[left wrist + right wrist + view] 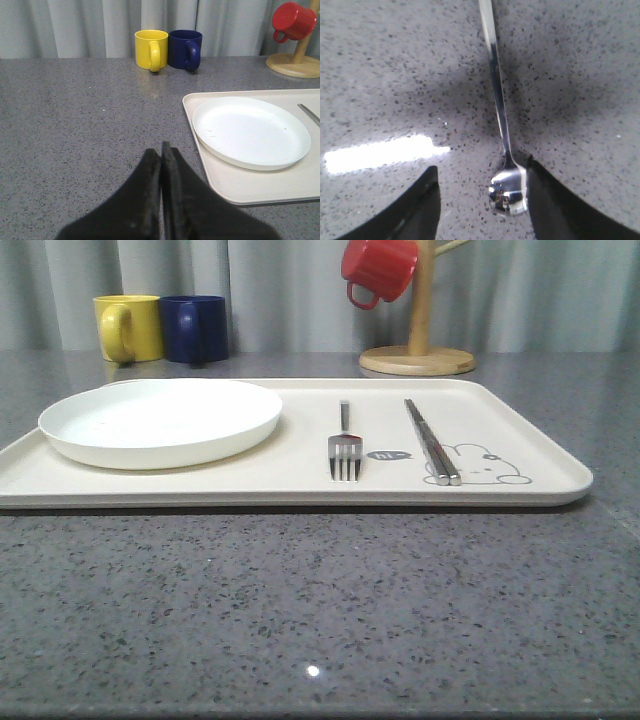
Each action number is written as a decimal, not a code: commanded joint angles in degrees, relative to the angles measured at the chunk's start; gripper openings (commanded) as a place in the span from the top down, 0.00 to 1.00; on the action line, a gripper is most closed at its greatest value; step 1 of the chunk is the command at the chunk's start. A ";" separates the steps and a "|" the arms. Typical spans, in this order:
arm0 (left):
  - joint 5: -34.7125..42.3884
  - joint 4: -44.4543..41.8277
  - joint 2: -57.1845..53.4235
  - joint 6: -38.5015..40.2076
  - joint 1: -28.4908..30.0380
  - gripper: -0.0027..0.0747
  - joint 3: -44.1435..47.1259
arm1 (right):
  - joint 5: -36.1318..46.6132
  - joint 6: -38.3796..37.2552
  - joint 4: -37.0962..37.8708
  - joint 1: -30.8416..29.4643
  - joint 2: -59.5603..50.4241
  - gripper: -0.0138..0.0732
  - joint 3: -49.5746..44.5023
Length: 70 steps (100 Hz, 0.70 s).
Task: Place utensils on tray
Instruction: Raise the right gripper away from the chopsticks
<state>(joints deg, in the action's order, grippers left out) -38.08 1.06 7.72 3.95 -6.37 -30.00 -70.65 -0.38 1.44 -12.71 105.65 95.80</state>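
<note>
Speckled grey countertop [320,610], curtain [280,290] behind; left end effector [161,155] together, right [480,200] apart.

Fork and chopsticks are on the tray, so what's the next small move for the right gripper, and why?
Probably close the right gripper on the spoon: its open fingers straddle the bowl, and the spoon lies on the grey countertop, not yet on the tray.

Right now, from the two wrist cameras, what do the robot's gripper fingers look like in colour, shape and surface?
The left gripper has matte black fingers, broad at the base and tapering to narrow tips, with slightly scuffed inner edges. The right gripper has fingers of the same plain black, wedge-shaped with smooth sloping edges. No cables, labels or markings can be seen on either.
</note>
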 commanded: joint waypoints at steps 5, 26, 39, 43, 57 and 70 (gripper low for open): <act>4.44 0.51 0.91 0.04 -0.29 0.99 -1.49 | 1.01 2.15 -1.44 -1.45 0.25 0.38 1.69; 4.44 0.51 0.91 0.04 -0.29 0.99 -1.49 | 1.85 3.66 -1.44 -2.71 2.68 0.38 1.69; 4.44 0.51 0.91 0.04 -0.29 0.99 -1.49 | 2.38 3.66 -1.44 -3.01 3.37 0.38 1.69; 4.44 0.51 0.91 0.04 -0.29 0.99 -1.49 | 2.81 3.66 -1.44 -3.01 3.37 0.40 1.69; 4.44 0.51 0.91 0.04 -0.29 0.99 -1.49 | 2.70 3.66 -1.84 -3.01 3.43 0.66 1.69; 4.44 0.51 0.91 0.04 -0.29 0.99 -1.49 | 2.45 3.66 -1.84 -3.01 3.56 0.92 1.69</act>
<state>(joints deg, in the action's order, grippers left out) -38.08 1.06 7.72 3.95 -6.37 -30.00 -68.58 2.66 -0.31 -15.41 112.14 95.80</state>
